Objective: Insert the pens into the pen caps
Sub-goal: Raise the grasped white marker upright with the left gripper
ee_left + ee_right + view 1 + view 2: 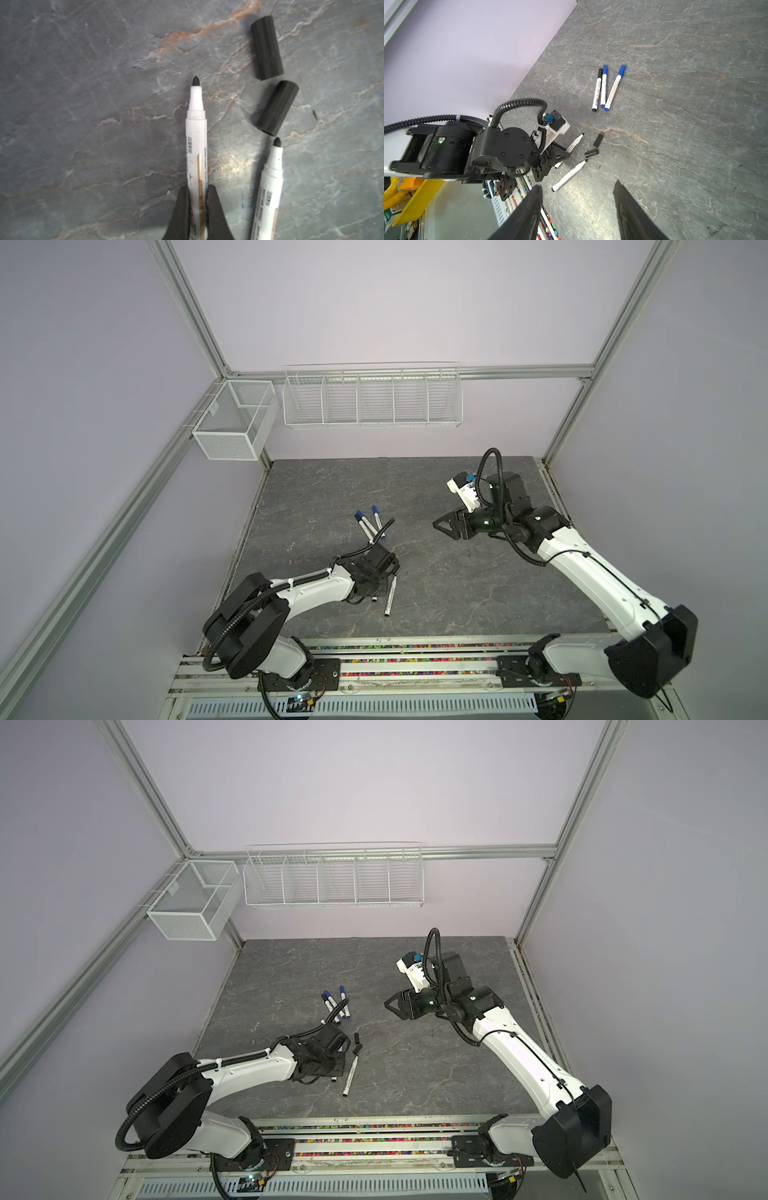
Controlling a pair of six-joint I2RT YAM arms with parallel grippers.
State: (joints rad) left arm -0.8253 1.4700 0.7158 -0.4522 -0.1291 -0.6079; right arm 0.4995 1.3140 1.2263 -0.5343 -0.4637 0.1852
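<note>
Pens [603, 86] number five. Three lie capped side by side on the gray table [436, 585]: two with blue caps and one black-capped pen [597, 89]. Two have bare tips. The left gripper [197, 188] is pinched onto the barrel of one bare pen [196, 133], and the other bare pen [270, 187] lies just beside it. Two loose black caps [267, 47] lie near their tips, the nearer cap [275, 107] almost touching the second pen's tip. The right gripper [578, 184] hangs spread apart above the table. A mesh basket [226, 439] and a five-slot wire rack [372, 406] hang on the walls.
</note>
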